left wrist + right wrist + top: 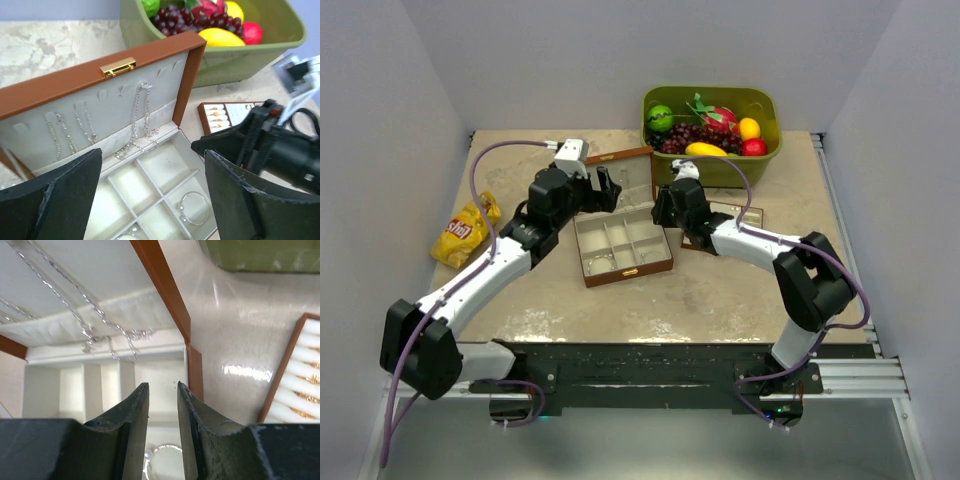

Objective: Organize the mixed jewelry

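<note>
Seeing the hoop [181, 212] settled inside the box [150, 55], I should lower my barely-parted, empty right gripper [163, 385] toward the box's back right corner. My left gripper [153, 152] hangs spread.

Jewelry boxes [625, 245]: 1
Ring trays [742, 212]: 1
Bracelet hoops [182, 212]: 2
Fruit bins [760, 165]: 1
Snack bags [465, 232]: 1
Robot arms [485, 270]: 2

A: Where's the top camera?
B: High behind both arm bases, tilted down over the whole worktop [720, 300].
A: And the 2 wrist ones?
B: Close. Past the left gripper [154, 160], one faces 2 o'clock across the open box [628, 274]; past the right gripper [162, 385], one stares steeply at its 1 o'clock corner. All 3 share that box.
</note>
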### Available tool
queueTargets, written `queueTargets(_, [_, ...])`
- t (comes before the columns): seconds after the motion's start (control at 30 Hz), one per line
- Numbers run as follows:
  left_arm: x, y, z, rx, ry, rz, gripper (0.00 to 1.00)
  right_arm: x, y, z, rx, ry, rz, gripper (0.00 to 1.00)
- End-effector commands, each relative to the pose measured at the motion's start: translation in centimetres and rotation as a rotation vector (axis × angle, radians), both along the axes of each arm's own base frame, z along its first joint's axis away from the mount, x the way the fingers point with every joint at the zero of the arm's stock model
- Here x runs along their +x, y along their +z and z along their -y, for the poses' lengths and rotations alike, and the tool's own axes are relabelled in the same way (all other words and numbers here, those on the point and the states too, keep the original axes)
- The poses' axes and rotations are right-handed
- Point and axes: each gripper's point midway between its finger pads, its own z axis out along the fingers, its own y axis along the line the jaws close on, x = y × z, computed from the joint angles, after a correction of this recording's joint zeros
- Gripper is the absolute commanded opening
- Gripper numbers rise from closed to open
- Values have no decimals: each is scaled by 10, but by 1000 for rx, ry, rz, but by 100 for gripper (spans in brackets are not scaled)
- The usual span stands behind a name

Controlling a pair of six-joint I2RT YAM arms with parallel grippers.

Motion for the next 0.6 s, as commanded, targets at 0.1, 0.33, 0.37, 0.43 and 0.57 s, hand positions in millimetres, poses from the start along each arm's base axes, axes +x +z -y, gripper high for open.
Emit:
queueTargets(0.1, [-26, 8, -32, 99, 49, 24, 99, -12, -41, 6, -132, 12, -99, 34])
queueTargets(0.33, [-37, -6, -49, 152, 91, 0, 99, -24, -56, 9, -191, 27, -128, 16])
queueTargets(0.37, [-39, -9, -50, 157, 90, -6, 99, -26, -51, 9, -192, 31, -117, 11])
queueTargets(0.43, [-41, -12, -53, 170, 91, -8, 100, -34, -52, 8, -208, 63, -110, 3])
queueTargets(0.57, [-45, -12, -57, 188, 93, -9, 99, -53, -46, -5, -230, 168, -79, 1])
